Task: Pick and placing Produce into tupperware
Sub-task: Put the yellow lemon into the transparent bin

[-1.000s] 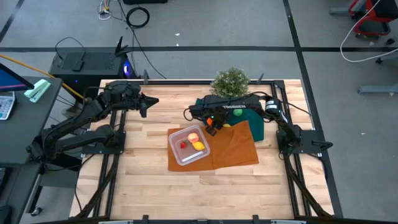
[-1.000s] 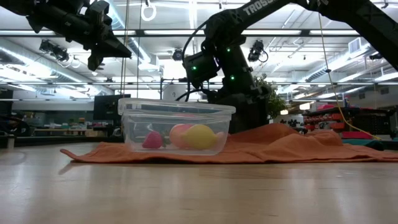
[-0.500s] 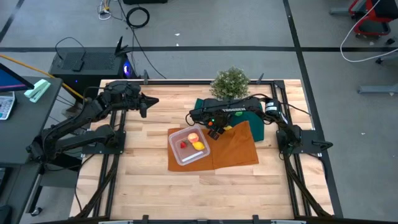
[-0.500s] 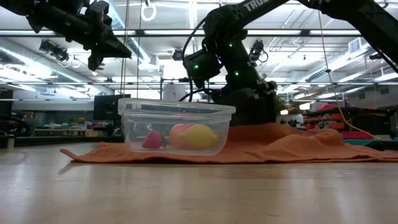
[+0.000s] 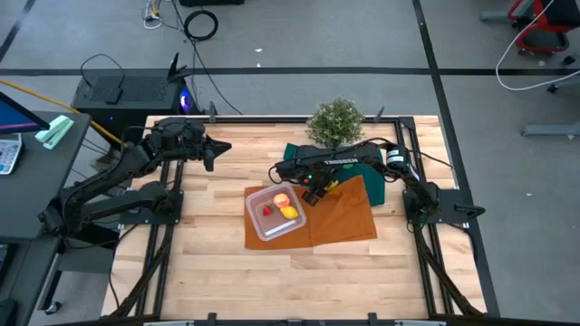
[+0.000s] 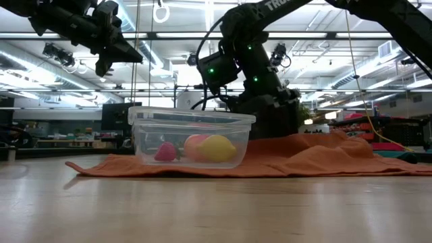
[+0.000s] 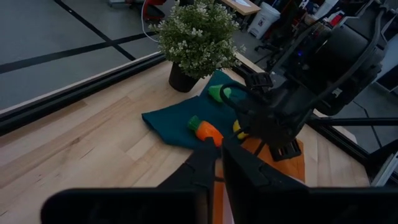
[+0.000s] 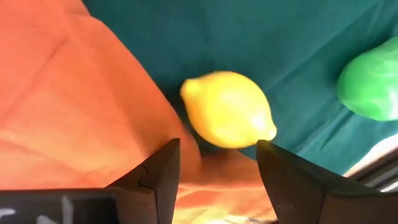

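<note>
I have the right claw [image 8: 214, 163] partly open, a lemon [image 8: 229, 109] just ahead between its fingers; next I judge: lower, close, carry to tub [image 5: 263, 231].

Readable text is only on the right arm [image 6: 283, 8]: white capitals on its dark link, low view shows "TROSS" and then the frame edge cuts it off. Same marking sits on that arm's link [image 5: 337, 163] in the high view, white letters, spelling "TROSSEN". Right wrist view has a couple of pale strokes on the gripper body at the bottom corner, unreadable. Nothing legible on anything else.
</note>
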